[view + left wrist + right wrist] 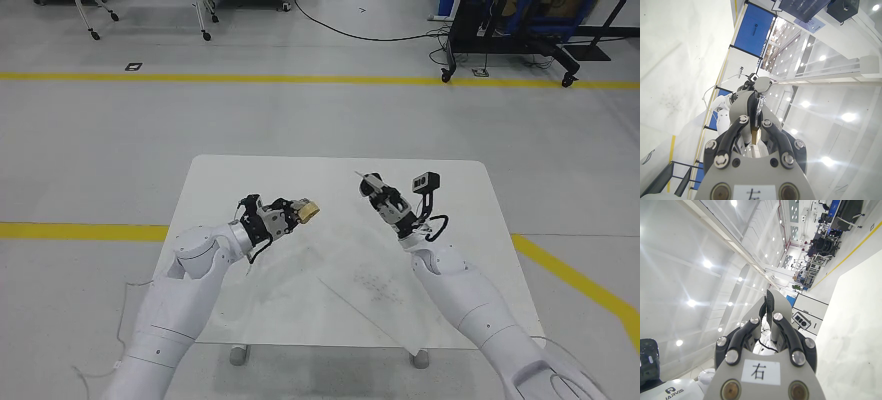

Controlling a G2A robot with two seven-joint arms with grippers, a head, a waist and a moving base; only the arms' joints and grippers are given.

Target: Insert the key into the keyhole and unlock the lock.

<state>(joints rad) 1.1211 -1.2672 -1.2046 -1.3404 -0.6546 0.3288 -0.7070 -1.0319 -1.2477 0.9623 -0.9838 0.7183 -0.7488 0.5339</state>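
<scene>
The white rectangular table (pixel 330 300) is bearing neither task item; both are being held above it. The left gripper (pixel 293 213) is clamping the small brass padlock (pixel 307 210). The right gripper (pixel 371 185), apart from it, is pinching narrow on what appears to be a slim silver key (pixel 359 176). Judgement: pick-up is standing complete, while alignment, insertion and turning are remaining, with key and padlock not yet meeting.

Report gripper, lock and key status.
Left gripper shut on lock. Right gripper shut on key. Key apart from lock, not inserted. Nothing between them.
</scene>
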